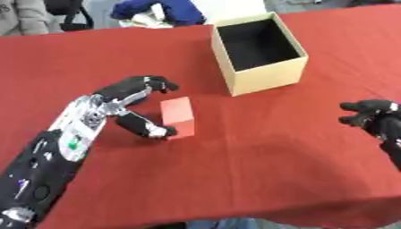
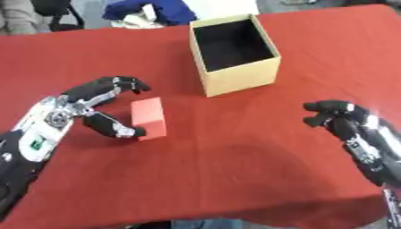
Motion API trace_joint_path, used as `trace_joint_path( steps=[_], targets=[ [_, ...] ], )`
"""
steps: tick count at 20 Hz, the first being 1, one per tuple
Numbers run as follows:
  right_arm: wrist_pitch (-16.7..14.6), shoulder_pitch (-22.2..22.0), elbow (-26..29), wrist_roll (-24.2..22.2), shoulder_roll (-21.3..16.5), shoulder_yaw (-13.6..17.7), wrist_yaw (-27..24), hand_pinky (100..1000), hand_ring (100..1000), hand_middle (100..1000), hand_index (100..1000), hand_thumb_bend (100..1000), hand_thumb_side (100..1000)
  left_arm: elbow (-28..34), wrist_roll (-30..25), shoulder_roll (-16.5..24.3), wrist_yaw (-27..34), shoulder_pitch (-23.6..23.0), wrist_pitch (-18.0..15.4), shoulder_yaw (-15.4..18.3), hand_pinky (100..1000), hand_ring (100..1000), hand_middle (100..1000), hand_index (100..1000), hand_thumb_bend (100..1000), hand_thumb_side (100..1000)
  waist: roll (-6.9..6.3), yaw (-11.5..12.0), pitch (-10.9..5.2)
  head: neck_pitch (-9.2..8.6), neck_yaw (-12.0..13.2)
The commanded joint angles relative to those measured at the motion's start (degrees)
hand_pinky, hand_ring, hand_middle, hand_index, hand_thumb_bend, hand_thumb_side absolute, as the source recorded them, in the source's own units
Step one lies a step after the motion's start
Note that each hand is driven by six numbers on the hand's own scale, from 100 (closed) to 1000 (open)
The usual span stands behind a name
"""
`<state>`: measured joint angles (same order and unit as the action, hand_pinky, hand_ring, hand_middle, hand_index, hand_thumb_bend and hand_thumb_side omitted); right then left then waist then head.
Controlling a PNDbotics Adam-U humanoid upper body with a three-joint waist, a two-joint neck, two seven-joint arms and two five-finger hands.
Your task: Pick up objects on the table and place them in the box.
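On the red surface (image 1: 235, 161), my left hand (image 1: 129, 107) cups the block (image 1: 178, 117), fingers spread; I should close squarely, then lift toward the box (image 1: 262, 49).

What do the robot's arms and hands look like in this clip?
The left arm is black with a silver-grey wrist section carrying a small green mark. The left hand has black fingers with silver joints and pale tips. The right hand and its forearm are likewise black with silver details.

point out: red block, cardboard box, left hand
red block (image 1: 178, 115), left eye view, on its front face.
cardboard box (image 1: 269, 75), left eye view, on its near outer wall.
left hand (image 1: 117, 99), left eye view, on the back of the palm.
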<state>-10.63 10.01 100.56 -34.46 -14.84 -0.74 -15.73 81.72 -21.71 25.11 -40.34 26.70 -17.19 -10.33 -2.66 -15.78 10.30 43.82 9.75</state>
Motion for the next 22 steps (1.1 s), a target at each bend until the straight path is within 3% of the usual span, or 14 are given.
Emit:
trace_joint_path(
  steps=[1, 11, 17, 22],
  targets=[
    [-0.06, 0.25, 0.64, -0.25, -0.31, 0.08, 0.43, 844, 913, 580, 821, 100, 552, -1.05, 0.41, 0.48, -0.73, 1.35, -0.22, 0.74, 1000, 796, 805, 912, 556, 576, 0.22, -0.06, -0.56, 0.29, 0.10],
    [-0.03, 0.30, 0.58, -0.47, -0.24, -0.01, 0.61, 844, 913, 580, 822, 100, 552, -2.50, -0.61, 0.25, -1.31, 1.40, -1.11, 0.01, 1000, 770, 732, 792, 477, 624, 0.10, 0.03, -0.32, 0.29, 0.06],
    [-0.03, 0.28, 0.53, -0.54, -0.21, 0.00, 0.67, 845, 914, 580, 822, 100, 552, -1.51, -0.12, 0.35, 0.09, 1.29, -0.74, 0.14, 1000, 743, 622, 646, 373, 550, 0.08, 0.11, -0.29, 0.29, -0.02],
    [0.00, 0.21, 0.47, -0.62, -0.18, -0.01, 0.73, 845, 914, 580, 822, 100, 552, 1.55, 0.23, 0.99, 3.40, 1.27, 0.12, 0.54, 1000, 740, 616, 638, 316, 517, 0.05, 0.19, -0.33, 0.29, -0.08]
  ],
)
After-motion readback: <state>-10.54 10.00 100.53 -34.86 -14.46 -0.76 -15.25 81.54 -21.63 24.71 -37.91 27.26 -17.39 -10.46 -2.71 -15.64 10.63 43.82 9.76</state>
